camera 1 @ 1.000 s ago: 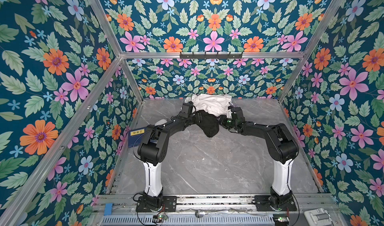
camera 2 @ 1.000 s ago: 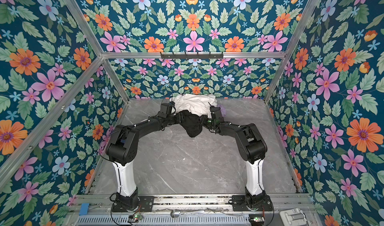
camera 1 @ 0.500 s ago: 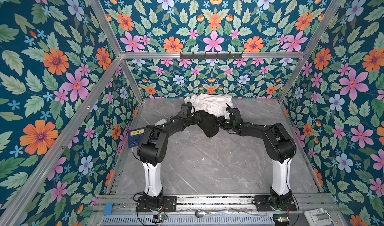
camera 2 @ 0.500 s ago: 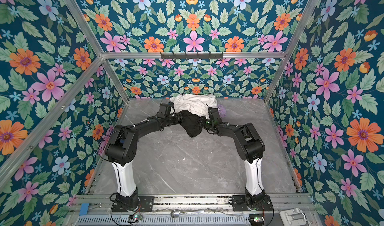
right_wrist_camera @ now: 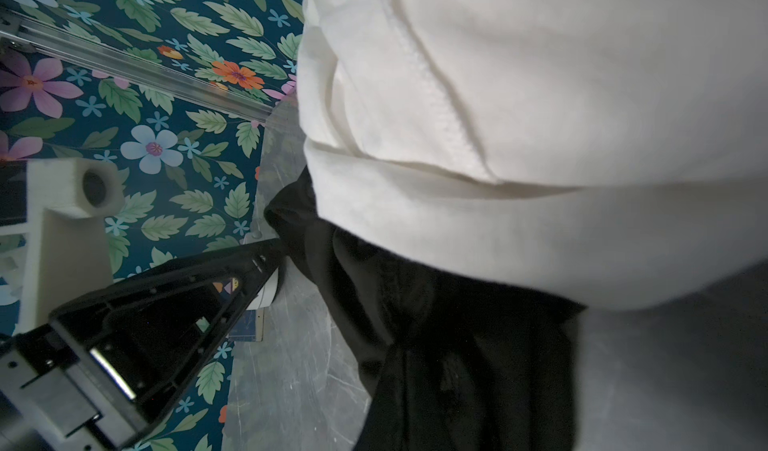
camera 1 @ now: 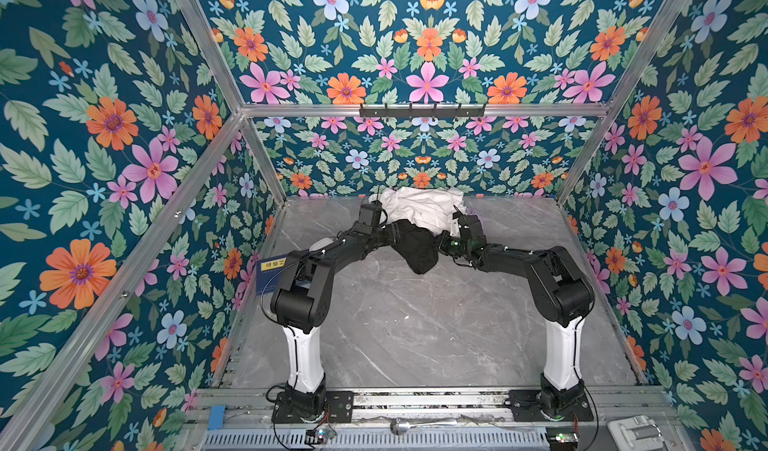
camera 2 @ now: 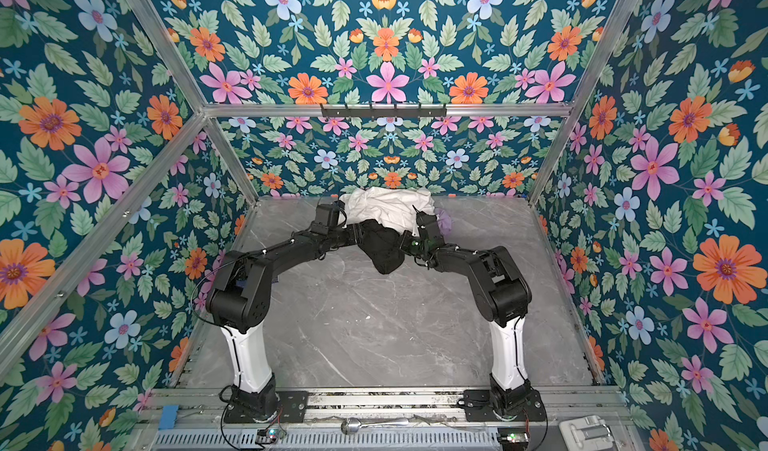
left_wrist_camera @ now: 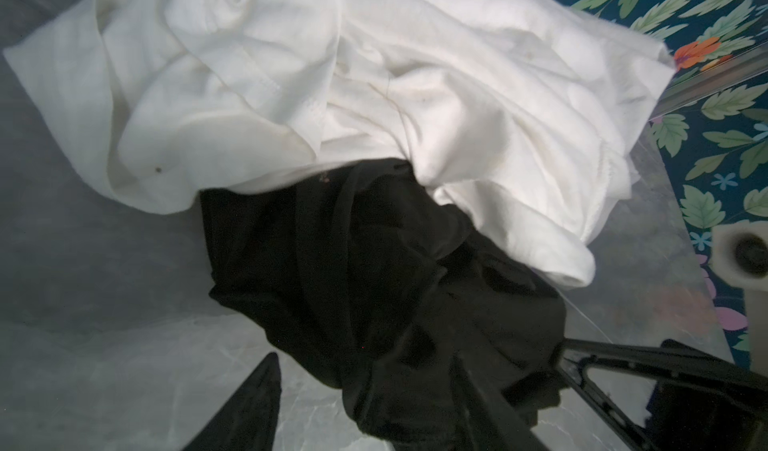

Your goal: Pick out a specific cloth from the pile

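The black cloth (camera 1: 417,247) (camera 2: 382,249) sags onto the grey table between my two grippers, in front of the pile. The pile is mostly a big white cloth (camera 1: 419,208) (left_wrist_camera: 332,75) (right_wrist_camera: 540,96), which lies over the black cloth's far edge. A small lilac cloth (camera 2: 446,220) peeks out at its right. My left gripper (camera 1: 395,233) (left_wrist_camera: 365,361) is open at the black cloth's left end, with a bunch of cloth (left_wrist_camera: 353,262) between its spread fingers and bare table beside one finger. My right gripper (camera 1: 440,241) (right_wrist_camera: 399,370) is shut on the cloth's right end (right_wrist_camera: 415,324), its fingers lost in dark folds.
Flowered walls close in the table on three sides, and the pile lies against the back wall. A blue card (camera 1: 274,268) leans by the left wall behind the left arm. A black hook rail (camera 1: 422,110) runs along the back wall. A spoon (camera 1: 419,424) lies on the front rail.
The right gripper has closed on the black cloth's right end and edged a little left toward it. The left arm and the pile have hardly moved.
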{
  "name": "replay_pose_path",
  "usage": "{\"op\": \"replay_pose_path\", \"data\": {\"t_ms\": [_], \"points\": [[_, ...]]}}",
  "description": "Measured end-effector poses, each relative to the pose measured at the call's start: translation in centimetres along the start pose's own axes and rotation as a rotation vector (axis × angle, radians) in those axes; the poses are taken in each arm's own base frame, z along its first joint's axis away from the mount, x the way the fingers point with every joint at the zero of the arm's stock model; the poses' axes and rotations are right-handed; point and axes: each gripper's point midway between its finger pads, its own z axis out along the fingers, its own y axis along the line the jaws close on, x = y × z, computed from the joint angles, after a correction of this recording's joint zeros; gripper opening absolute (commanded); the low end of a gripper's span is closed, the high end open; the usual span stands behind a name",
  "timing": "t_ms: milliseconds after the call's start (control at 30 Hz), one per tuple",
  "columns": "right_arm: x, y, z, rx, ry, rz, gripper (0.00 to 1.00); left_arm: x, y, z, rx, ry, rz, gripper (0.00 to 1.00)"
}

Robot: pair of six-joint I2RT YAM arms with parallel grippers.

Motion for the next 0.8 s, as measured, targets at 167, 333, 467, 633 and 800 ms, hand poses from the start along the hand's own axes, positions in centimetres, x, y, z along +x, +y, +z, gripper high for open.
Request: {"op": "replay_pose_path", "data": {"t_ms": [167, 333, 467, 633, 800], "points": [[-0.6, 1.0, -0.6, -0.022, -0.021, -0.012, 0.0, -1.4, -0.7, -0.3, 0.015, -0.028, 0.006, 0.62], [-0.8, 1.4, -0.8, -0.028, -0.027, -0.016, 0.0, -2.4, -1.1, 0.7, 0.025, -0.031, 0.005, 0.61], [-1.0, 1.7, -1.0, -0.033, -0.031, -0.02, 0.0, -2.0, -1.0, 1.8, 0.021, 0.001, -0.001, 0.6], [-1.2, 2.0, -1.2, -0.028, -0.043, -0.024, 0.0, -1.8, -0.7, 2.8, 0.019, 0.025, -0.007, 0.55], [-1.0, 2.0, -1.2, -0.024, -0.038, -0.023, 0.0, -1.8, -0.4, 3.3, 0.029, 0.045, -0.017, 0.49]]}}
